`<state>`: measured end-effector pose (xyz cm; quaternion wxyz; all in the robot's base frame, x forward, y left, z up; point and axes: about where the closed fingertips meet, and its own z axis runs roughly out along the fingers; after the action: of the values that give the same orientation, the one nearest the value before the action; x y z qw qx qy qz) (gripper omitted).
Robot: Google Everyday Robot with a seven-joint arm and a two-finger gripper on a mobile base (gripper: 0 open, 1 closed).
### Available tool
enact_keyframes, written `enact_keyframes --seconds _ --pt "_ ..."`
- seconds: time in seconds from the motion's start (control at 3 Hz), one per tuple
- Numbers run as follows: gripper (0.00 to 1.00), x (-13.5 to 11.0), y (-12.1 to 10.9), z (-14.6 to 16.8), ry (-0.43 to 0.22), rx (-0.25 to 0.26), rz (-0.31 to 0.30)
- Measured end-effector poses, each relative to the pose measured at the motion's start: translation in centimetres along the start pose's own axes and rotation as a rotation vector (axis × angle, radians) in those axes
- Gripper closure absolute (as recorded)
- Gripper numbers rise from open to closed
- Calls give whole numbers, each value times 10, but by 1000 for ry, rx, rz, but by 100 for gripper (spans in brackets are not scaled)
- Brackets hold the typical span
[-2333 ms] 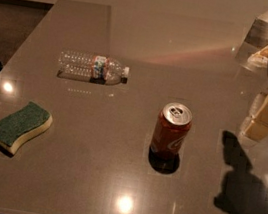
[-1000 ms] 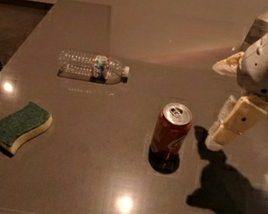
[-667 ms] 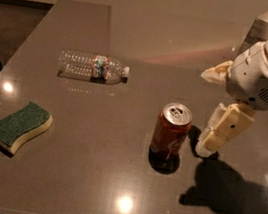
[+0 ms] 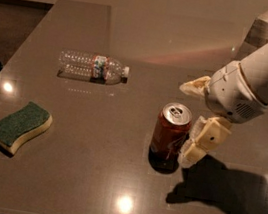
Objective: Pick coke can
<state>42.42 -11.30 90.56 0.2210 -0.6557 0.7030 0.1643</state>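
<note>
The coke can (image 4: 169, 134), red-brown with a silver pull-tab top, stands upright on the grey table (image 4: 88, 172) right of centre. My gripper (image 4: 184, 123) reaches in from the right on a white arm and sits just to the right of the can. It is open. One cream finger (image 4: 202, 141) is right beside the can's right side, and the other finger (image 4: 195, 85) points left behind the can's top. The can is not between closed fingers.
A clear plastic bottle (image 4: 93, 66) lies on its side at the back left. A green and yellow sponge (image 4: 19, 125) lies at the front left. A grey container (image 4: 265, 29) stands at the back right corner. The table's front edge runs near the bottom.
The gripper has moved left and down across the table from the right edge, until its near finger is beside the can. The can, bottle and sponge have not moved.
</note>
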Motion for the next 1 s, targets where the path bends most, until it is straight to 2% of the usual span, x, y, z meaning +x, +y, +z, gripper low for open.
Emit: enact_keyframes --seconds 0.33,0.67,1.0 --pt "0 -4 2 10 -20 -20 -20" --pt "18 -10 3 12 -48 -36 -32" --pt "50 -17 2 9 -78 -40 -40"
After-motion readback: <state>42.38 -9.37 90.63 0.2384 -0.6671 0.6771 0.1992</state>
